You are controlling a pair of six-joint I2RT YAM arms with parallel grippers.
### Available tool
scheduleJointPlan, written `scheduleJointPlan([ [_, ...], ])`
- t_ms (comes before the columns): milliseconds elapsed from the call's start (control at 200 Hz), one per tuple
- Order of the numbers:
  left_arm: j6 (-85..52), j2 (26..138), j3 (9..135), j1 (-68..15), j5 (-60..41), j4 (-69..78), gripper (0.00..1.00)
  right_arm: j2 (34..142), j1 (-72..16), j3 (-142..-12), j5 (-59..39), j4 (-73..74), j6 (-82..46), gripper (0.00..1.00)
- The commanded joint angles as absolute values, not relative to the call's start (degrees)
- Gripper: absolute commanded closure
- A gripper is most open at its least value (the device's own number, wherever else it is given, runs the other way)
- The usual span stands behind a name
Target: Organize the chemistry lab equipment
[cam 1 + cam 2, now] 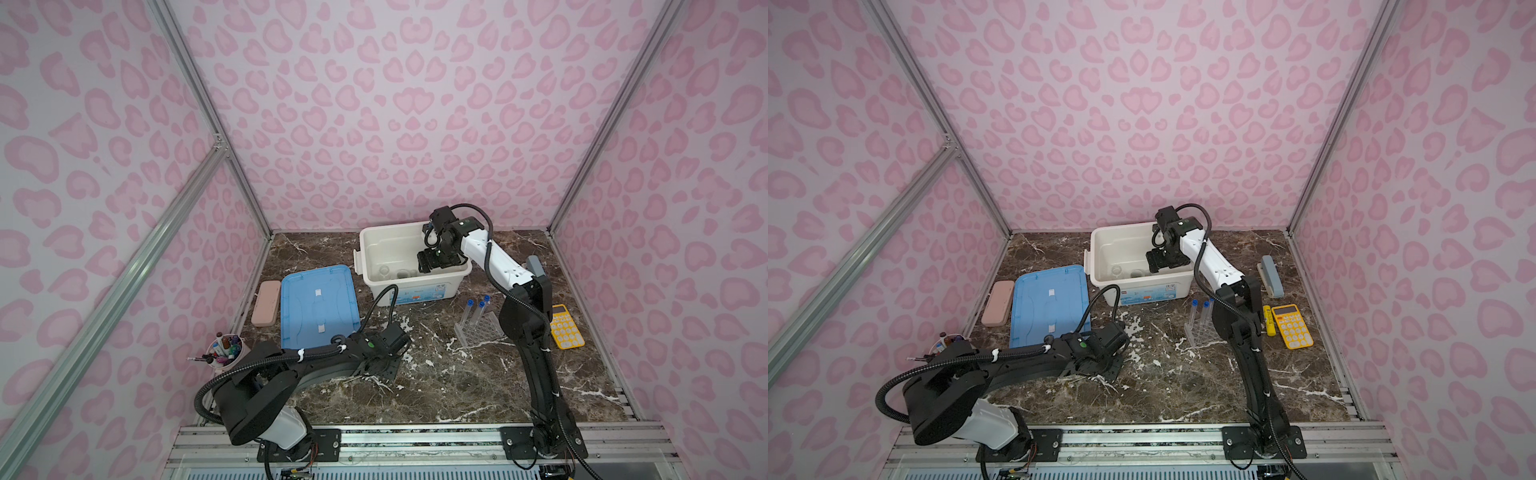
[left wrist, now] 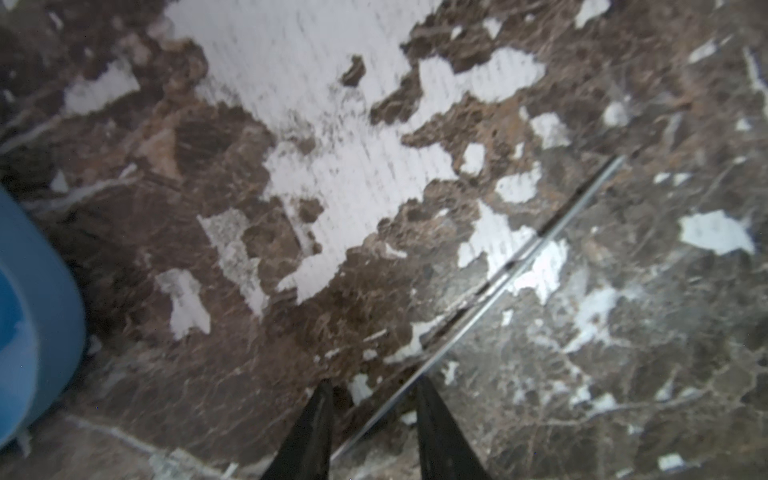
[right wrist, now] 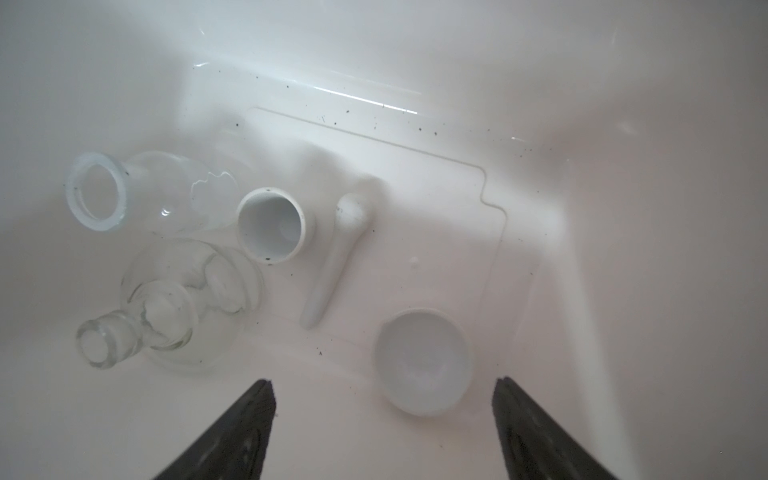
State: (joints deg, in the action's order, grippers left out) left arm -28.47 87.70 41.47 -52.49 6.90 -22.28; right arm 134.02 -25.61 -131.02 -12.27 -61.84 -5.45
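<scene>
Enclosure walls (image 1: 374,104): pink panels, darker pink spot pattern, three sides. Aluminium frame posts (image 1: 210,109) at the corners. Counter (image 1: 436,386): dark brown marble, white veining and patches. Slotted aluminium rail (image 1: 415,436) along near edge. Lighting even.

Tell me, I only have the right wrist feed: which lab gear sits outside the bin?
Observer: Blue-capped test tubes stand in the clear rack on the table, outside the bin.
Operator: Anything loose?
Observer: A thin clear rod lies on the table between the open fingers of the left gripper.
Operator: And the lid?
Observer: The blue lid lies flat on the table, left of the bin.
</scene>
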Motion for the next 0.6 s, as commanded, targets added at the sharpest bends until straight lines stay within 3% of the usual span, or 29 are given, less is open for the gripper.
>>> scheduleJointPlan([
  [0,-28.49,90.23,40.74,-52.47,0.0,-25.77,0.68,133.55,-25.67,-130.74,-13.27,-61.44,-6.06,0.15],
  [265,-27.0,93.3,42.48,-52.47,-0.85,-24.83,0.78,131.4,-25.67,-129.26,-13.68,-60.56,-6.23,0.15],
  [595,-24.46,97.82,46.5,-52.47,-1.79,-24.08,0.82,126.36,-25.6,-127.0,-15.96,-58.45,-7.27,0.15],
])
